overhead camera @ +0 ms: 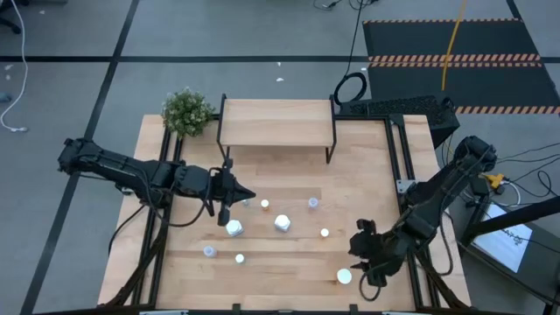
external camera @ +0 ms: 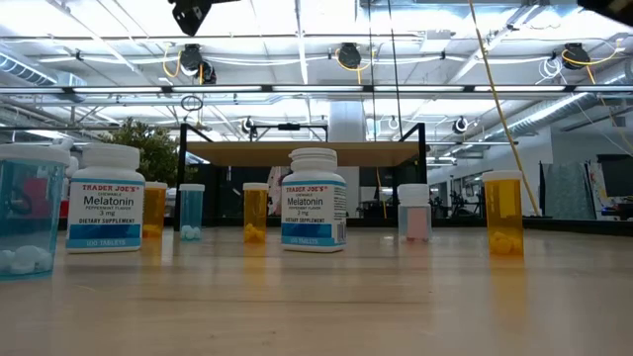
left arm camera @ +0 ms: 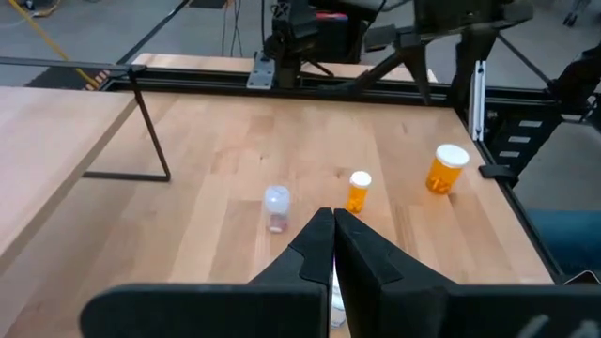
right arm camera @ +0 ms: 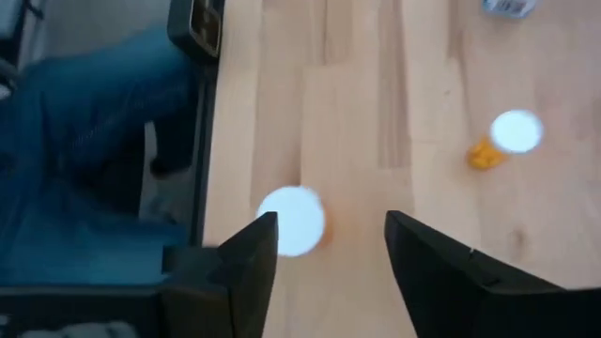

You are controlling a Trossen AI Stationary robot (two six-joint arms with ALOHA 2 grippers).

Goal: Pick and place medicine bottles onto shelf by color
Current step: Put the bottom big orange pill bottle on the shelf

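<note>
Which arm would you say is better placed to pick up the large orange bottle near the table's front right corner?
The right gripper: it hangs open just beside the large orange bottle, while the shut left gripper sits mid-table.

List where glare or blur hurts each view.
High view: bottle caps bloom into white blobs. Low view: ceiling lights glare behind the shelf; the nearest bottle is soft. Right wrist view: motion-blurred, the white cap smeared between the right tool's fingers. Left wrist view: fairly sharp.

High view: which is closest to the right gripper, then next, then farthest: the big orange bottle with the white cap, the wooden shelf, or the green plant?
1. The big white-capped orange bottle, just beside the right gripper, near the table's front edge.
2. The light-wood shelf, back middle.
3. The green leafy plant, back left corner.
</note>
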